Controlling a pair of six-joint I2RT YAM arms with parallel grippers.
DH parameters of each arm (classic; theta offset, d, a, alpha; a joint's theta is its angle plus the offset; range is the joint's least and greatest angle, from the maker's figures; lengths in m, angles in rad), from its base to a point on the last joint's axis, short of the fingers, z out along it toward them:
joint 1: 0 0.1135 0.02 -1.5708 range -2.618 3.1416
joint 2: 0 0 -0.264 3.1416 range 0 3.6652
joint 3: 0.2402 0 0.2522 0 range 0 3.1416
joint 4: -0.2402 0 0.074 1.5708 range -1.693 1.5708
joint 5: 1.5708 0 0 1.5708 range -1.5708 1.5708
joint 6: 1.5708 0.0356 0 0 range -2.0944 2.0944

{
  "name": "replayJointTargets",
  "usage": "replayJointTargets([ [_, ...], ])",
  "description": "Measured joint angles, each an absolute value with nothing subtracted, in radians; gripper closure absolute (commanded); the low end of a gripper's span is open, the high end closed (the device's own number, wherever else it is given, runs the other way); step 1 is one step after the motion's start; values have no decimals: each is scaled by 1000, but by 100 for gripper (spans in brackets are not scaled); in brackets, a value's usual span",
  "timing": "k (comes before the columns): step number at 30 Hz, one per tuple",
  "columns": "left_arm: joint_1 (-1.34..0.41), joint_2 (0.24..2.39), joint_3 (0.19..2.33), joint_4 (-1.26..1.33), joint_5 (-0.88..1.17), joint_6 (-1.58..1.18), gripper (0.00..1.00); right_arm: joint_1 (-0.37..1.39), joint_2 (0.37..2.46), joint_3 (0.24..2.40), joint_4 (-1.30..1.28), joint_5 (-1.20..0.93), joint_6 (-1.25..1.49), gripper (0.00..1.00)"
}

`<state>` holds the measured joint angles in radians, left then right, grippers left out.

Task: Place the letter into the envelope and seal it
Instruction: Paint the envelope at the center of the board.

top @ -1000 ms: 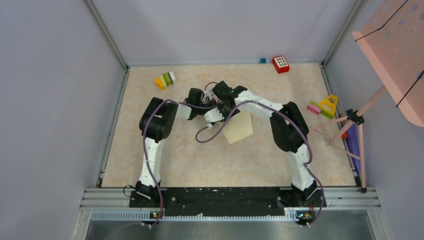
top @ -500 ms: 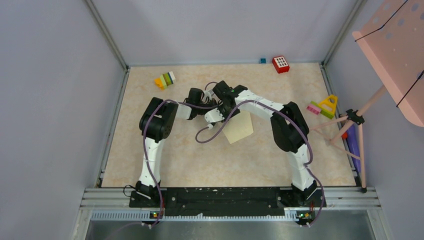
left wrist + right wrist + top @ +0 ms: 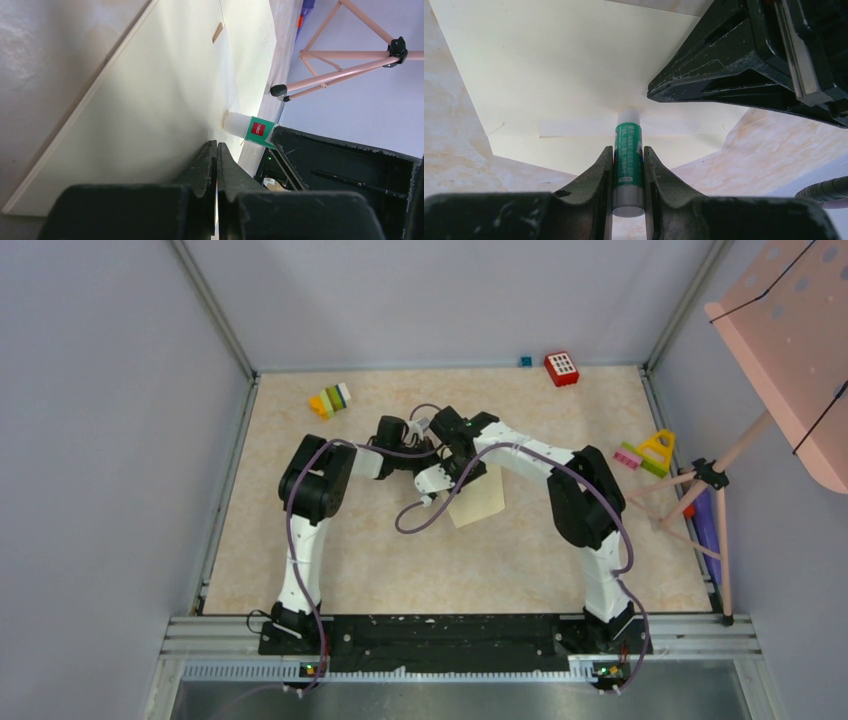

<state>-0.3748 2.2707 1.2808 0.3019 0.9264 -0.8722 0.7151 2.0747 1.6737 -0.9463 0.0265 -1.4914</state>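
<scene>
- The pale cream-yellow paper envelope (image 3: 480,500) was seen lying flat near the middle of the beige marble-patterned table top (image 3: 350,560), with both arms bent in over it.
- The right gripper (image 3: 628,150) was clamped round a green-labelled white glue stick (image 3: 628,165), one finger pressed against each side of the tube.
- The stick's white end was brought right up against the envelope, meeting the paper at a paler strip that ran across the sheet.
- The left gripper (image 3: 216,150) was pressed fully together, nothing visible between its black fingers (image 3: 202,162).
- Those closed tips were pointed down at the envelope's broad face just beside the glue stick; whether they were actually touching the paper could not be made out from either wrist view.
- From the right wrist, the left gripper's dark body was caught looming over the envelope's upper right part.
- Purple cables were looped off both arms, one curl hanging close to the envelope's left edge.
- At the back of the table a red block with white studs (image 3: 561,368) and a stack of orange, green and white bricks (image 3: 330,400) were left well apart from the action.
- Off to the right, a yellow triangular block on pink and green bricks (image 3: 648,453) was parked near the pink tripod music stand (image 3: 700,490).
</scene>
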Motion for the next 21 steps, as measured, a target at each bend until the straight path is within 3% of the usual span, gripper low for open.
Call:
replayJointTargets([
  [21,-375,2271,1281,302,926,-872,100,733,2075,1675,-899,28,-1491,100],
])
